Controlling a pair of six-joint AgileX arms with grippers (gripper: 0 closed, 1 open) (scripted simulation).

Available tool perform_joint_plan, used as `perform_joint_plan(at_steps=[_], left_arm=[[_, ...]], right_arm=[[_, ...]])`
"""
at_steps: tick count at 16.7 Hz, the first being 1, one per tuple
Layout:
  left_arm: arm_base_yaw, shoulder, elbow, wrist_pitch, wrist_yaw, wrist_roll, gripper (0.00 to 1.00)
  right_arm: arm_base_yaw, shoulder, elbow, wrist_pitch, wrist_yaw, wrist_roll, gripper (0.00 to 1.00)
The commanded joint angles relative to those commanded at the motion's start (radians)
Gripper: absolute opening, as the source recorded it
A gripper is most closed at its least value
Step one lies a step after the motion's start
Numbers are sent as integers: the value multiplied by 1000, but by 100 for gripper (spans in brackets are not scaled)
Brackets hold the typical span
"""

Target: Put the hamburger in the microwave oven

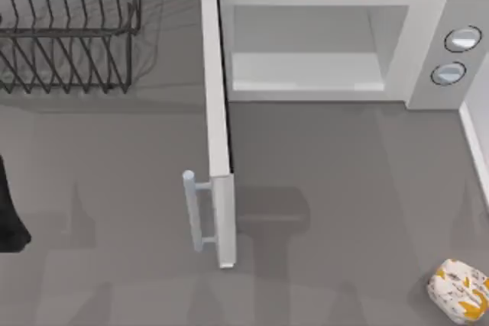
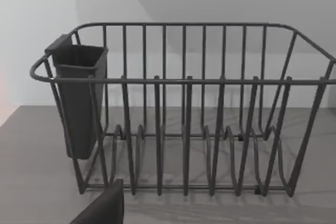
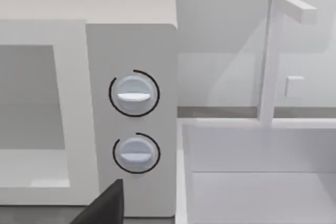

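Grey tabletop (image 1: 344, 188) runs bare across the front of the scene, and nearest of all, at its front right corner in the top view, sits the hamburger (image 1: 459, 288), a small white lump with orange-yellow blotches. It rests on the surface, touched by nothing. It is roundish, with no clear long axis, so which way the fingers close on it should matter little.

Further back, the door (image 1: 217, 127) of the microwave oven (image 1: 321, 43) stands swung fully open, jutting toward the front with its bar handle (image 1: 191, 211) on the left face. Behind it the pale cavity (image 1: 306, 59) lies open and unfilled, far roomier than the bun. Two round knobs (image 3: 134, 94) sit on the panel to the cavity's right. A black wire rack (image 2: 184, 108) stands well apart at the back left.

The hamburger lies on the right side, to the right of the open door, with a free run of table between it and the cavity mouth. I judge my right arm the nearer one: its wrist camera faces the knob panel, while my left arm's faces the rack. Whether either gripper's fingers are apart or together I cannot tell. The pick has not begun.
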State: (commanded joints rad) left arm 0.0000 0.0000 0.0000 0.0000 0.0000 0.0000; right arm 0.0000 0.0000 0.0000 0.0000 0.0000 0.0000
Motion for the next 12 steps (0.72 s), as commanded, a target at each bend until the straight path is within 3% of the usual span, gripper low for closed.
perform_joint_plan(at_steps=[6,12], left_arm=[[0,0,0,0,0,0,100],[0,0,0,0,0,0,100]], right_arm=[[46,109,85,-96,-4,-41,100],[180,583,352,-427,0,-173,100]])
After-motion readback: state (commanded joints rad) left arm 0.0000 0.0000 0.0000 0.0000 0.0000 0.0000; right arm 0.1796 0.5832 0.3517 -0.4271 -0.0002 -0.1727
